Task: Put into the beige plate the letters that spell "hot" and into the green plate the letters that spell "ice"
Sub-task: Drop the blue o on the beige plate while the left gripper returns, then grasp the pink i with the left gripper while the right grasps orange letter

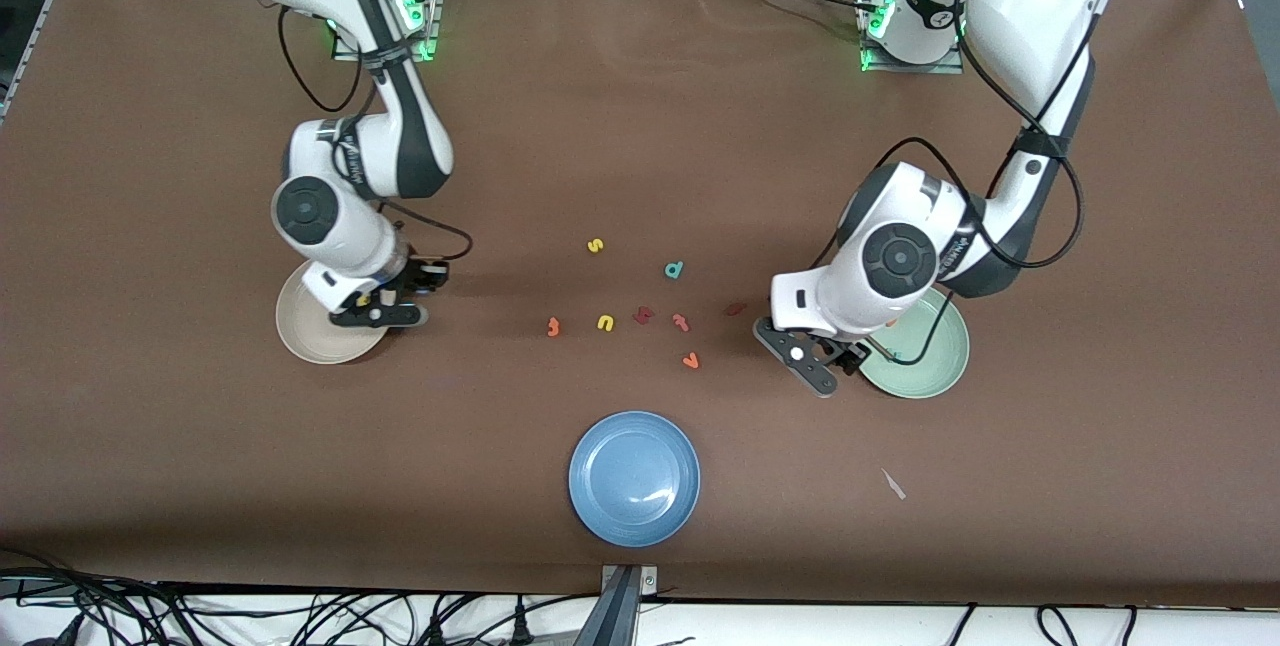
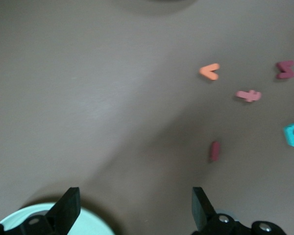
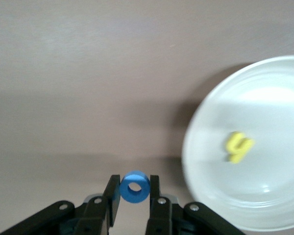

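My right gripper [image 3: 134, 188] is shut on the blue ring "o" [image 3: 134, 187] and hangs just beside the rim of the beige plate [image 3: 264, 200]. A yellow "h" [image 3: 238, 146] lies in that plate [image 1: 310, 341]. My left gripper [image 2: 135, 205] is open and holds nothing, raised over the table at the edge of the green plate [image 2: 88, 223]. The left arm covers part of that plate [image 1: 930, 371]. The dark red "i" [image 2: 214, 151] lies on the table a short way from the left gripper [image 1: 820, 366]. A pinkish "t" [image 1: 552, 326] lies near mid-table.
Loose letters lie mid-table: yellow "s" [image 1: 595, 245], teal "d" [image 1: 674, 270], yellow "n" [image 1: 605, 323], a dark red letter [image 1: 643, 314], pinkish "t" [image 1: 681, 322], orange "v" [image 1: 690, 360]. A blue plate [image 1: 634, 478] sits nearer the camera.
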Action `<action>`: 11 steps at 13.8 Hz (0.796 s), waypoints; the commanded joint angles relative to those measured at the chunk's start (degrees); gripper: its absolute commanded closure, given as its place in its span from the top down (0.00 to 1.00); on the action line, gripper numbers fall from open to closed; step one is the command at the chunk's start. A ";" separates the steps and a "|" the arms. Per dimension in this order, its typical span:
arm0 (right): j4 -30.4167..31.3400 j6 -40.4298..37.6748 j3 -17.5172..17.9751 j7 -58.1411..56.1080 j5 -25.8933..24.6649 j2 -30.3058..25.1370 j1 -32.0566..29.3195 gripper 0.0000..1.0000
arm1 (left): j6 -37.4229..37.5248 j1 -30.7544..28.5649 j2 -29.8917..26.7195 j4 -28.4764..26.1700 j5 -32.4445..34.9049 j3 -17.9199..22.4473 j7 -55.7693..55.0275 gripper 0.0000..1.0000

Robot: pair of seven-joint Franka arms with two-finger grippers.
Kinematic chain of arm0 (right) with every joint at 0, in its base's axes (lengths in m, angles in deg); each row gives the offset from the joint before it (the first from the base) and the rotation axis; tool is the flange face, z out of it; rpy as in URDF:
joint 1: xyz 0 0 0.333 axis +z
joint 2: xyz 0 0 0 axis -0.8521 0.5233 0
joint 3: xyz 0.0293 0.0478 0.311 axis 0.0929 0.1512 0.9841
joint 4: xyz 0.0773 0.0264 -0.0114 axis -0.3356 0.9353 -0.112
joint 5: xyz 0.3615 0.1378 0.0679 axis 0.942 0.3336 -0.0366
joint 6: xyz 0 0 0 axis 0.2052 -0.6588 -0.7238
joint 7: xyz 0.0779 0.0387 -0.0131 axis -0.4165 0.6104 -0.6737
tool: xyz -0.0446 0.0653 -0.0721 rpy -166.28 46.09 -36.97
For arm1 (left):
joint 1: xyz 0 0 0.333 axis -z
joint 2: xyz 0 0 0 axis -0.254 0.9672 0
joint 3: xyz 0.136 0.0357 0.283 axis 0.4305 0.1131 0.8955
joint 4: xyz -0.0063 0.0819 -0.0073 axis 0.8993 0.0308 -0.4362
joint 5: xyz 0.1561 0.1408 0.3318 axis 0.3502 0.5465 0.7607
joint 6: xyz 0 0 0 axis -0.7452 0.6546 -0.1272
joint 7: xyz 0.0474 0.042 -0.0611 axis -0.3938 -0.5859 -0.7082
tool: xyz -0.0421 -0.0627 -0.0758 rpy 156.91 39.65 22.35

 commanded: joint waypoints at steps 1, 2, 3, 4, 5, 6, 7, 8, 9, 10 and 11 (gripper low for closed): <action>1.05 -0.46 -2.58 -8.40 0.25 -0.16 -0.71 0.16 | 0.86 2.99 1.74 0.26 -0.98 0.37 2.01 1.00; 0.79 -0.20 -2.76 -12.43 0.43 0.45 -2.81 0.16 | 0.34 3.78 2.79 0.26 -0.54 0.37 2.27 1.00; 0.62 0.15 -2.76 -15.95 0.52 0.63 -5.44 0.18 | -0.19 4.23 4.19 0.26 -0.45 0.28 3.75 1.00; 0.44 0.42 -2.68 -19.56 0.78 1.24 -7.29 0.23 | -0.89 5.01 4.73 0.17 -0.45 0.28 6.03 1.00; 0.09 0.42 -2.68 -21.94 0.95 1.42 -8.36 0.52 | -1.33 5.37 4.99 -0.61 -0.45 0.37 7.27 1.00; -0.52 0.25 -2.42 -21.36 1.30 1.77 -8.71 0.97 | -2.47 5.46 5.43 -1.14 -0.45 0.37 7.80 1.00; -0.96 -0.10 -1.80 -20.57 2.87 1.77 -8.20 1.00 | -3.96 6.24 5.87 -1.93 -0.45 0.37 7.81 1.00; -1.06 -0.19 -0.75 -17.60 4.63 1.69 -7.84 1.00 | -5.63 7.21 5.96 -2.98 -0.54 0.37 7.37 1.00; -1.67 -0.19 0.39 -13.40 4.91 1.69 -7.14 1.00 | -7.91 7.22 6.40 -4.12 -0.54 0.37 7.11 0.99; -2.37 -0.19 1.27 -9.70 5.00 1.77 -6.09 1.00 | -10.10 7.31 6.66 -5.26 -0.54 0.55 6.93 0.94; -2.98 -0.19 1.54 -6.09 5.00 1.86 -4.95 1.00 | -10.91 7.31 6.75 -5.62 -0.45 0.72 6.93 0.86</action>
